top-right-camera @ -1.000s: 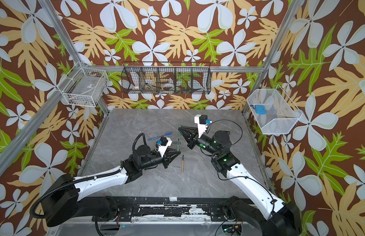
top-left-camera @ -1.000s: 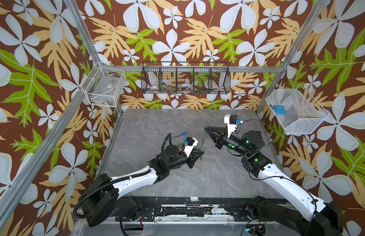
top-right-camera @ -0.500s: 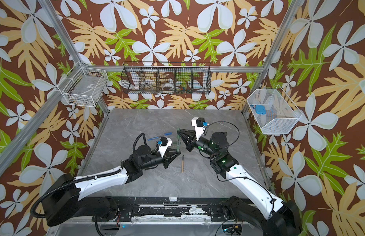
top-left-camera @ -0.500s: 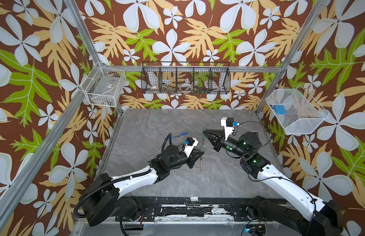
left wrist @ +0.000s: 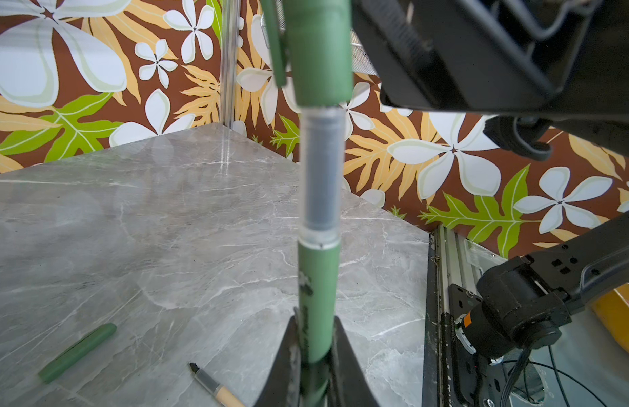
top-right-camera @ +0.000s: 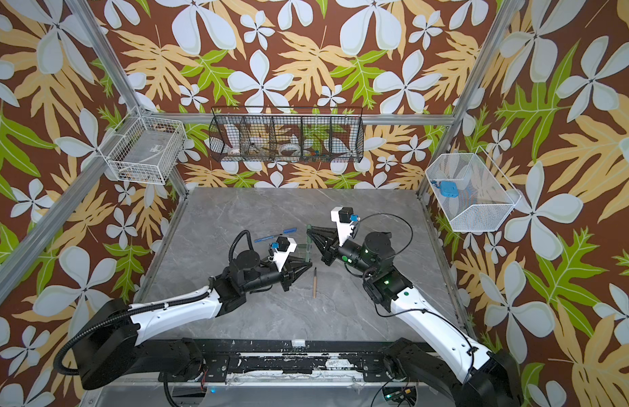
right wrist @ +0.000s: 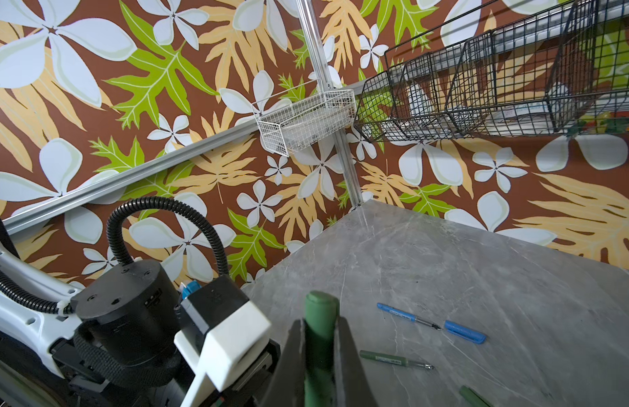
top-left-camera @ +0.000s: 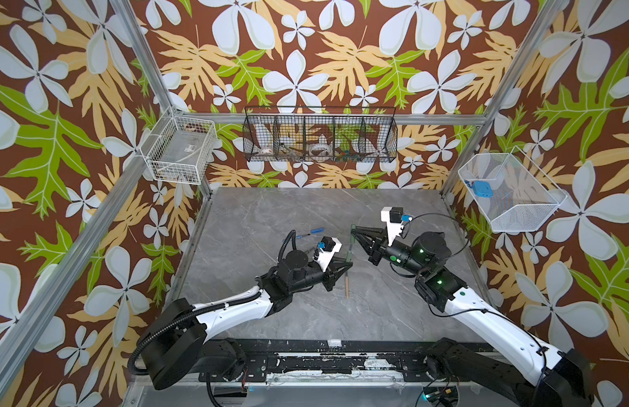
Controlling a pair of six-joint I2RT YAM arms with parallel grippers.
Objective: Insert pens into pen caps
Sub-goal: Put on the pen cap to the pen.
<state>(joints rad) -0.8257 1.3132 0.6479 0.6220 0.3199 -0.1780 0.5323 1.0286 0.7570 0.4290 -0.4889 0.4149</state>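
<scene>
The left gripper is pinched tight on a dark green pen, and the right gripper is clamped on a dark green cap. They meet in mid-air above the grey table, the pen's clear front end at the cap's mouth (how deep it sits I can't tell). On the table lie a tan pen near the left gripper, a blue pen with its tip just beside a blue cap, a second green pen and a loose green cap.
</scene>
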